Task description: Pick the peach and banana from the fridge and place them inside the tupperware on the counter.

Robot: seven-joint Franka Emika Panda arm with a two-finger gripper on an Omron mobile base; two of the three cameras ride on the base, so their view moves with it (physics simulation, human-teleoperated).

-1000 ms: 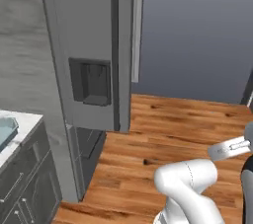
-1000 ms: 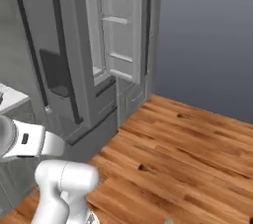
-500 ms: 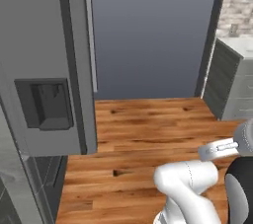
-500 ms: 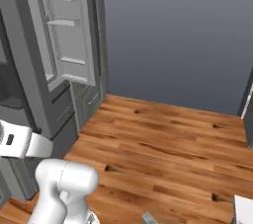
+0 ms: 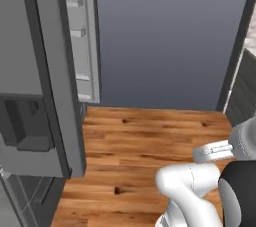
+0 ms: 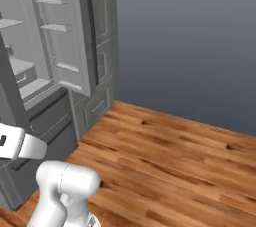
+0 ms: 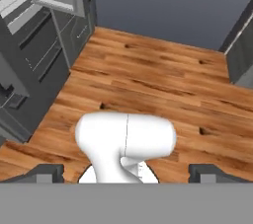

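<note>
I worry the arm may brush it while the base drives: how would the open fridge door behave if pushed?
The open fridge door would probably swing on its hinges rather than flex, as it looks like a thick rigid panel. Its door bins look empty, so it likely moves easily.

You've got the fridge (image 5: pixel 35 71) in a flat, matt grey that looks like brushed metal or painted steel, with a matt black bar handle (image 5: pixel 45 76) on the door, and the inner door shelves (image 6: pixel 60 46) look like smooth pale grey plastic. The floor (image 6: pixel 170 161) is warm brown wood planks with visible grain and dark knots, slight satin sheen at most. Behind it the wall (image 5: pixel 165 36) is a plain, smooth, matt blue-grey, no texture you can make out.
</note>
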